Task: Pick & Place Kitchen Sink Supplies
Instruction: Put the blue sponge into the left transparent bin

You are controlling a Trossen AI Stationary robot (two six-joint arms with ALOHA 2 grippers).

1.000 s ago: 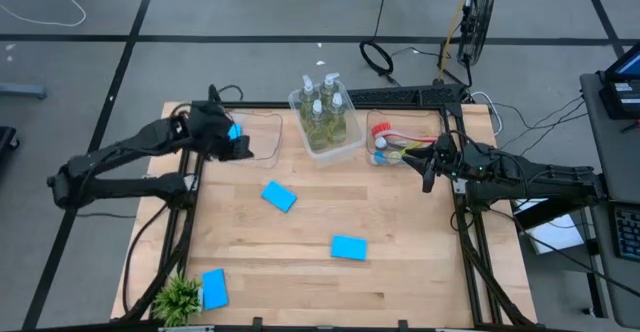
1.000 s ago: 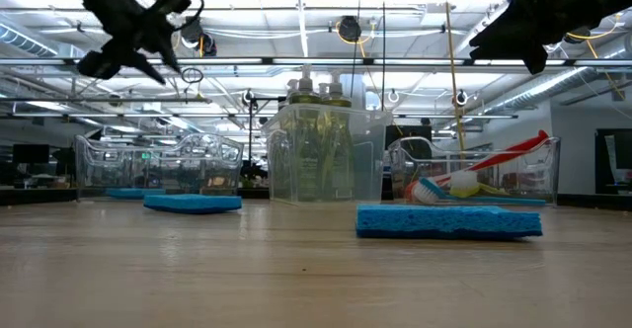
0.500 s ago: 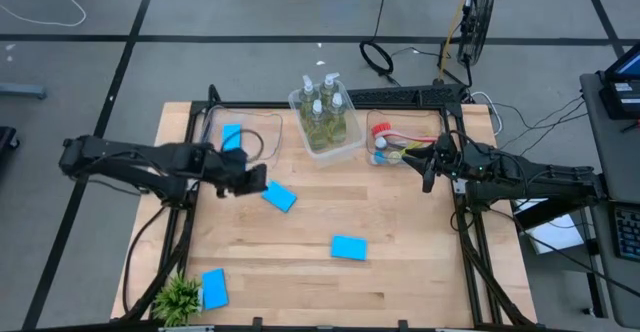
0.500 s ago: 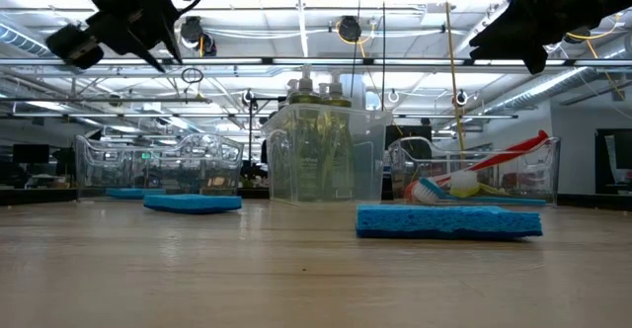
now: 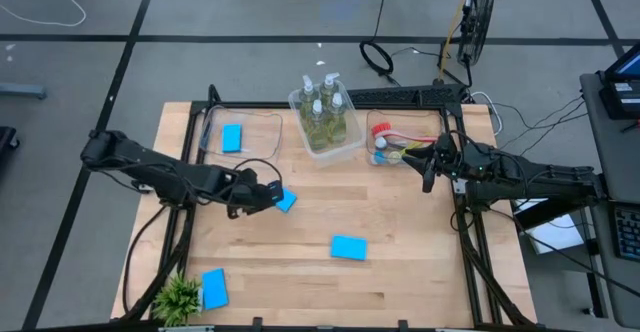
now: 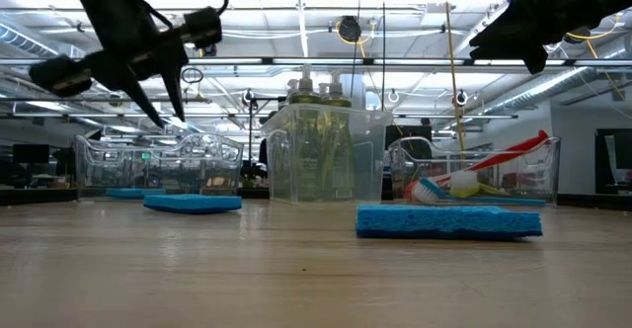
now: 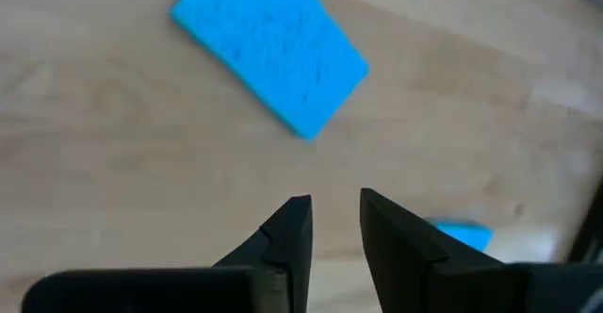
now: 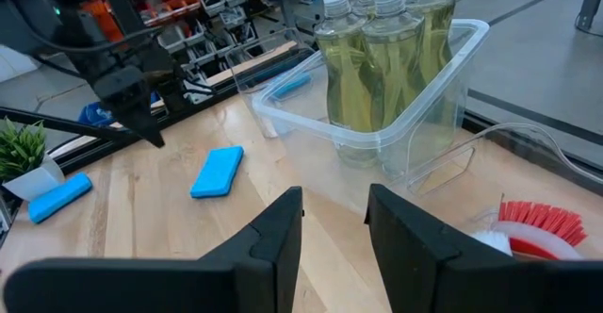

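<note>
Left pincer (image 5: 268, 194) hangs over table (image 5: 400, 272), just beside blue sponge (image 5: 285, 200), fingers slightly apart, holding nothing. Right pincer (image 5: 428, 166) waits near brush bin (image 5: 400, 124), fingers slightly apart, empty.

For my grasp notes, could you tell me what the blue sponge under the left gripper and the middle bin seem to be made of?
The blue sponge looks like soft matte foam: its face is finely pitted, without shine. The middle bin appears to be clear glossy plastic, since the soap bottles show through its walls.
</note>
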